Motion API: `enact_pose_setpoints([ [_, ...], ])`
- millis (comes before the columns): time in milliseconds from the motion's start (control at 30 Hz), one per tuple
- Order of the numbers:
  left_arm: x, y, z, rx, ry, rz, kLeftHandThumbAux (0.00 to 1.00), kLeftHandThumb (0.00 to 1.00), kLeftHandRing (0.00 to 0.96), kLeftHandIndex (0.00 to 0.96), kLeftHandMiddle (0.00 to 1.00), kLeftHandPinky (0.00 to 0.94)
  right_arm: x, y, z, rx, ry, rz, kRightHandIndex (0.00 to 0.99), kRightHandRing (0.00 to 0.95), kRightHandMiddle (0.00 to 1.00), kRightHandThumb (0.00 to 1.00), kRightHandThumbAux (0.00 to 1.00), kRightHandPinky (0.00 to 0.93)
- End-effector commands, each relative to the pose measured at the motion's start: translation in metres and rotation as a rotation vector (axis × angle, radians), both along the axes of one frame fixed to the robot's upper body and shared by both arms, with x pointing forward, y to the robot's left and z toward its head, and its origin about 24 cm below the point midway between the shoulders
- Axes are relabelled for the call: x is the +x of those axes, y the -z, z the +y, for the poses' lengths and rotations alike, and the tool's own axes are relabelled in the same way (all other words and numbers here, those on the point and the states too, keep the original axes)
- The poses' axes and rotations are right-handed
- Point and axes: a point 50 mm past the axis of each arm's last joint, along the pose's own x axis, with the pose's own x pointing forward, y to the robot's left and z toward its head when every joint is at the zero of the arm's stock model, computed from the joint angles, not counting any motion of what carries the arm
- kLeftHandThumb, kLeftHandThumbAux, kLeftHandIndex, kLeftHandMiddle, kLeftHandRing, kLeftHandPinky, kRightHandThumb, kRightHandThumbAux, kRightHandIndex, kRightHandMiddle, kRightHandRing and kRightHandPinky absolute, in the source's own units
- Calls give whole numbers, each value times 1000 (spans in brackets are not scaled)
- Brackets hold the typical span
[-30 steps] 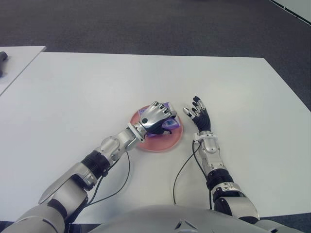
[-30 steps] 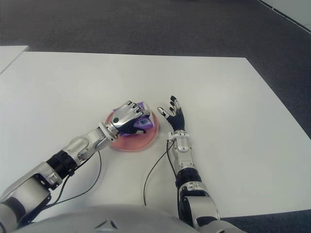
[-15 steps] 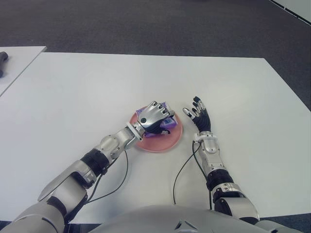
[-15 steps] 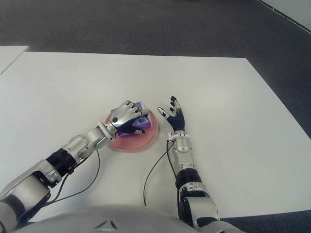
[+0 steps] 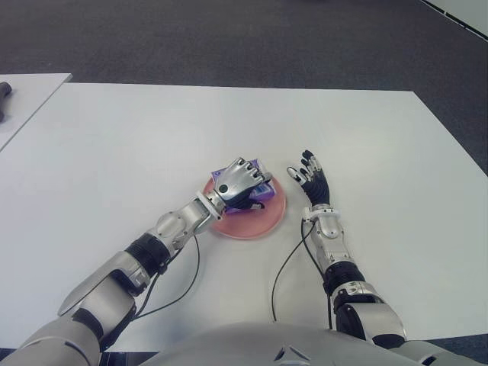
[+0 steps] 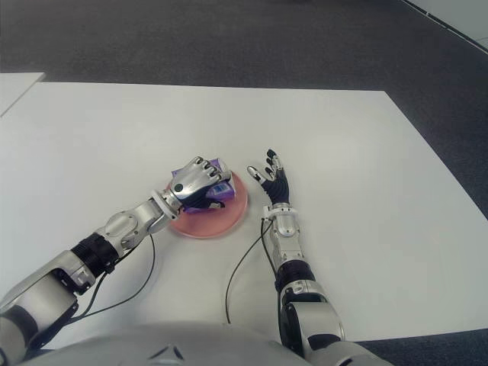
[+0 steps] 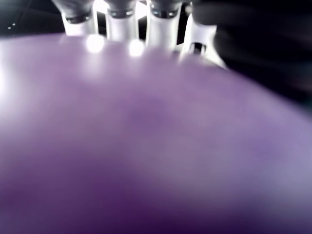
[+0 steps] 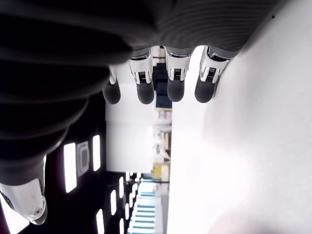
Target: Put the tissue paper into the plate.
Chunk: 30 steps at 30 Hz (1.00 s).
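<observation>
Gripping the purple plastic-wrapped tissue paper pack point(image 5: 255, 183), the left hand point(image 5: 236, 181) curls its fingers point(image 7: 158, 19) over it above the round pink plate point(image 5: 263, 217) on the white table point(image 5: 137, 152). Most of the pack is hidden beneath the hand. Right hand point(image 5: 311, 179), fingers spread, shows just right of the plate.
</observation>
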Motion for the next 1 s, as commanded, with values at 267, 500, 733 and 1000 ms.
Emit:
enact_pose_setpoints([
  [267, 1, -7, 9, 29, 16, -23, 689, 750, 832, 446, 817, 839, -33, 42, 1, -16, 45, 220, 0, 0, 0, 90, 577, 0],
  [500, -3, -13, 7, -15, 10, -32, 689, 749, 832, 446, 817, 826, -35, 41, 3, -16, 33, 209, 0, 0, 0, 92, 568, 0],
  [733, -4, -24, 4, -172, 12, -29, 693, 714, 763, 442, 775, 728, -36, 43, -1, -26, 23, 212, 0, 0, 4, 77, 574, 0],
  [1000, -7, -36, 12, -119, 64, 277, 363, 173, 79, 109, 104, 70, -34, 42, -1, -29, 17, 223, 0, 0, 1, 68, 585, 0],
])
